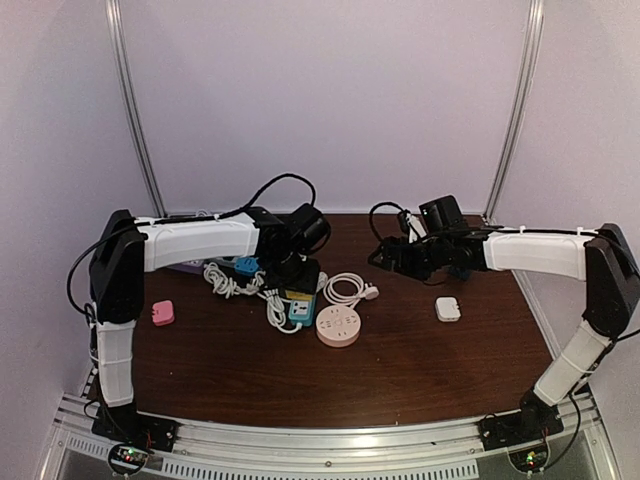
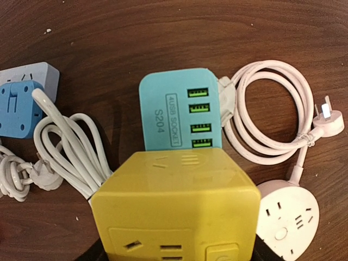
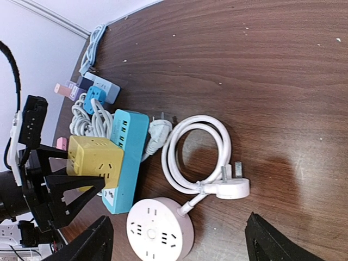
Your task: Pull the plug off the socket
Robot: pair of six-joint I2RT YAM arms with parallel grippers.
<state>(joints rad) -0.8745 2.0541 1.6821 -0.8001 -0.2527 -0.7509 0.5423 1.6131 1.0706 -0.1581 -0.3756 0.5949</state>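
At tabletop [image 3: 244, 65] centre, slightly toward 9 o'clock, yellow cube plug [image 3: 95, 155] atop teal socket strip [image 3: 128, 157], left claw [image 3: 87, 171] fingers flanking it, grip cannot be told, right claw [image 3: 178, 219] released, empty, at strip's 3 o'clock.

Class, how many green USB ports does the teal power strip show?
4 USB ports in one column on the teal power strip, beside its label; the yellow cube socket hides the rest.
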